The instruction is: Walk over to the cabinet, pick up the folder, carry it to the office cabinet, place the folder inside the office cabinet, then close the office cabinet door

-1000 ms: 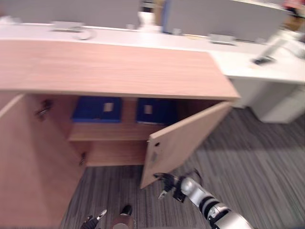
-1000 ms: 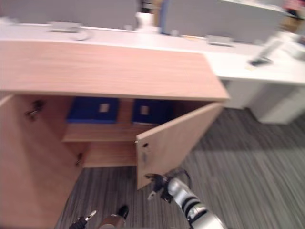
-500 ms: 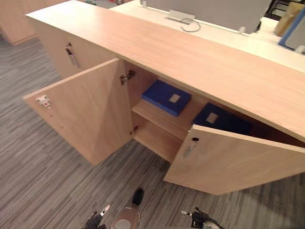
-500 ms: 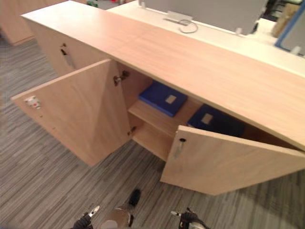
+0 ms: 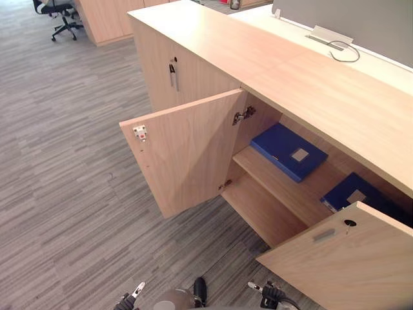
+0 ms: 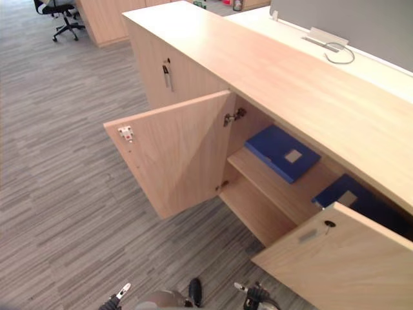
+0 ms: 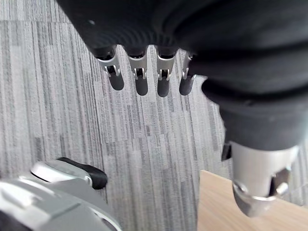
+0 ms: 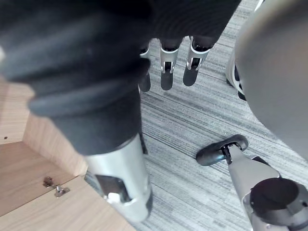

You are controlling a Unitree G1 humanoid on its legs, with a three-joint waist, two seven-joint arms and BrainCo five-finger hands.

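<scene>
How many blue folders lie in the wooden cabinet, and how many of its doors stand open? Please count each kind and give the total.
Blue folders: 2
Open cabinet doors: 2
Total: 4

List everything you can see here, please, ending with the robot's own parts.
cabinet: one, light wood, long, running along the right
open doors: two, light wood, swung out over the carpet; the second nearest the robot
handle: one, metal, on the closed door further along
shelf: one, wood, inside the cabinet
folders: two, blue, flat on the shelf; the second partly behind the nearer door
desk: one, white, behind the cabinet
office chair: one, black, far corner
carpet: grey, striped, the floor
left hand: one, silver, open, empty
right hand: one, silver, open, empty
</scene>
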